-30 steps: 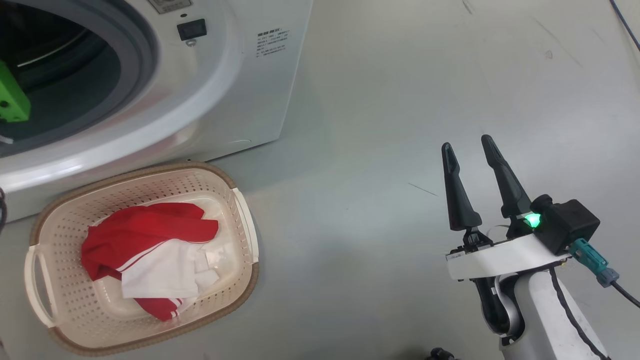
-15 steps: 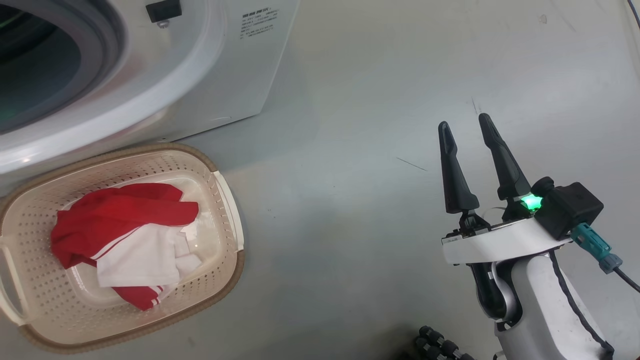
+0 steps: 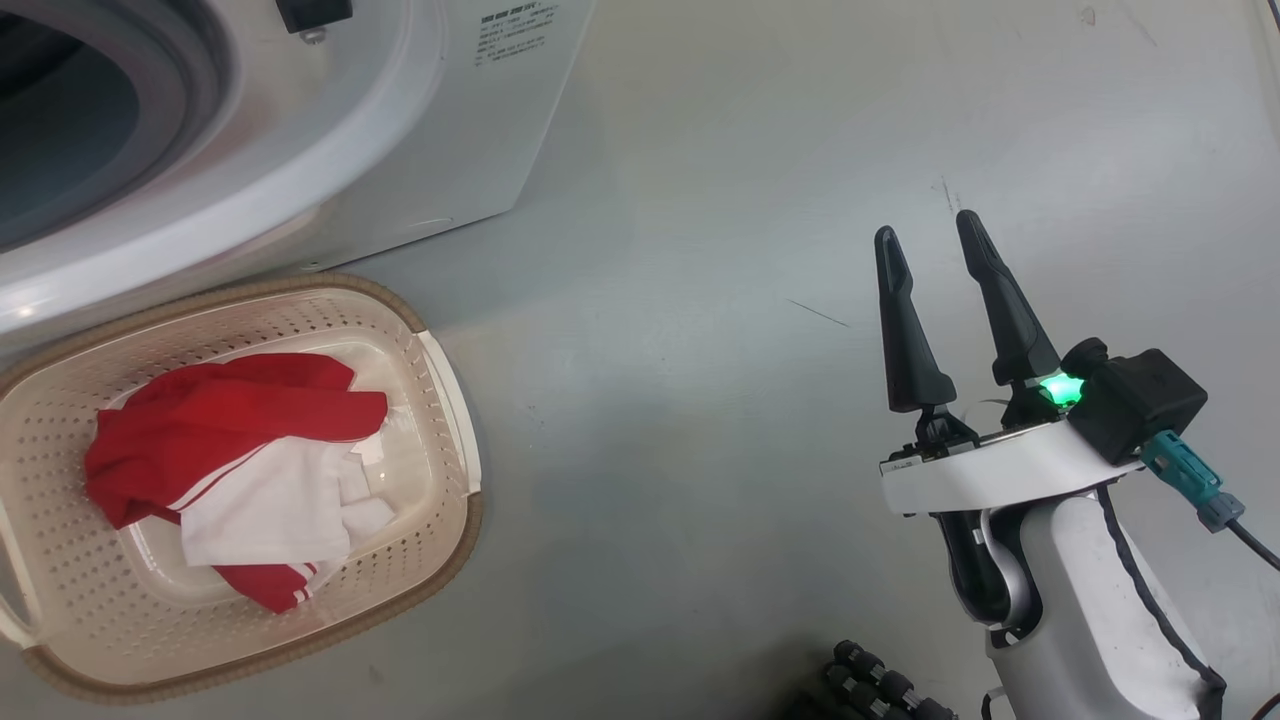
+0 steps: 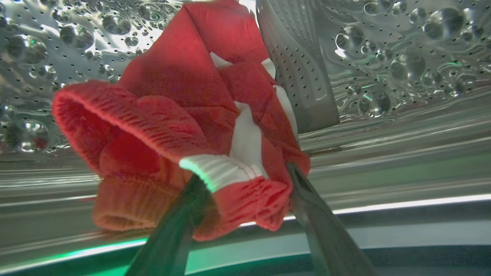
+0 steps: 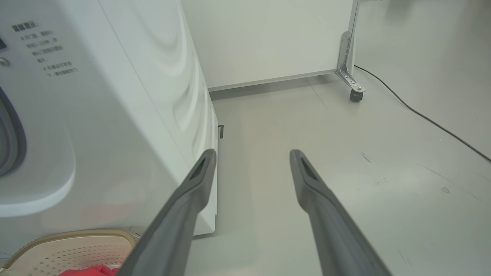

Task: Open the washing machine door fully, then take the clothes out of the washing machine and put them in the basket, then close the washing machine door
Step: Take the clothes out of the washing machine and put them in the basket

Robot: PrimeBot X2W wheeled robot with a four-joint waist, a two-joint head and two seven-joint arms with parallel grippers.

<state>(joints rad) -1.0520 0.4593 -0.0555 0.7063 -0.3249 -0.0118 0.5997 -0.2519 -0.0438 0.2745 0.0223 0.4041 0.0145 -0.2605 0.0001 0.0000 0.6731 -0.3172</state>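
Inside the washing machine's steel drum (image 4: 383,57), a red garment of the clothes (image 4: 184,115) with white cuffs lies heaped. My left gripper (image 4: 245,176) is open, its two dark fingers either side of the garment's near fold. More red and white clothes (image 3: 230,440) lie in the cream basket (image 3: 445,400) on the floor in front of the washing machine (image 3: 330,120). My right gripper (image 3: 930,235) hangs open and empty over bare floor, well right of the basket. The washing machine door is out of view.
Grey floor stretches to the right of the machine (image 5: 115,115). A white panel on a caster foot (image 5: 351,82) stands behind it, and a black cable (image 5: 422,119) runs across the floor at the far right. The basket's corner (image 5: 76,245) sits well left of my right gripper (image 5: 251,157).
The head camera has swung right and down, so machine and basket slid left in the picture and the green part at the drum's mouth left it. The right gripper stays open, almost unmoved.
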